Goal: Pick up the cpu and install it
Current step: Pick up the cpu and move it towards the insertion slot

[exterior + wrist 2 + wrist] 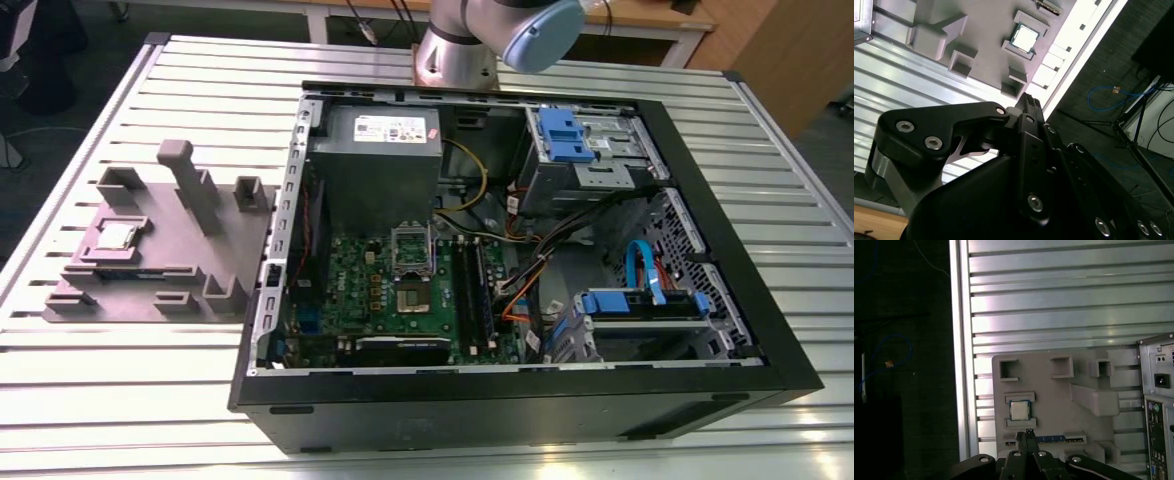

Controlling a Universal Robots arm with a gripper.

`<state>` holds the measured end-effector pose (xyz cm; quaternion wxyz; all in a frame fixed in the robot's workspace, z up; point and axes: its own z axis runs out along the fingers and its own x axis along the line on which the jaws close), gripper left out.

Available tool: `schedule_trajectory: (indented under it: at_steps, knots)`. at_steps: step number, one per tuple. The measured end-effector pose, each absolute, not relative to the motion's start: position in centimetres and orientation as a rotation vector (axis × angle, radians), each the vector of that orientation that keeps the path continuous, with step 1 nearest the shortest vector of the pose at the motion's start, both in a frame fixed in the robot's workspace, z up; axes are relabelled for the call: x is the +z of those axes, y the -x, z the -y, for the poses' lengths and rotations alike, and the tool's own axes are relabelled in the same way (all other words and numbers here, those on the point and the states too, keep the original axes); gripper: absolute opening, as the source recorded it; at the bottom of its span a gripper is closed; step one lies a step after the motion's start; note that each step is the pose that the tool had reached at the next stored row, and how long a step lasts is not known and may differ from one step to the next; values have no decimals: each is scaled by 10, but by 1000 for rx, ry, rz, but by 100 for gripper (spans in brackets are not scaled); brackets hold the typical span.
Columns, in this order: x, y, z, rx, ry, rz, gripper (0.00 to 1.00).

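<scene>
In the first wrist view the pincer [1027,432] has its fingertips pressed together with nothing between them, hanging above the slatted surface [1054,315]. Ahead of the tips and apart from them, the cpu [1019,410] lies flat in a pocket of the grey holder [1054,390]. In the exterior view the holder sits at nine o'clock from the open case [534,400], and the socket [411,290] is on the green board inside.

Exterior view: high vantage off arm, angled down on open computer case [534,400], grey fixture [174,250] beside case at exterior view's left. Both wrist views: well above fixture, looking down past gripper [1026,432]. All three share fixture, cpu [1019,410] seated in it, slatted table [134,380].
</scene>
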<state>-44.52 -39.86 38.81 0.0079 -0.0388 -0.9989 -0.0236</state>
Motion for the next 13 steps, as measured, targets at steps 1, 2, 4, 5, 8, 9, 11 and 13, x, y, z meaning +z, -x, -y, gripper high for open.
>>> schedule_trajectory:
  at_steps: [1, 2, 4, 5, 8, 9, 11, 13]
  knots:
    - [388, 445, 399, -74, 121, 3123, 10]
    - [388, 445, 399, -74, 121, 3123, 10]
    - [388, 445, 399, -74, 121, 3123, 10]
    - [388, 445, 399, -74, 121, 3123, 10]
    - [388, 445, 399, -74, 121, 3123, 11]
    - [388, 445, 399, -74, 121, 3123, 11]
    - [388, 445, 399, -74, 121, 3123, 23]
    - [388, 445, 399, -74, 121, 3123, 35]
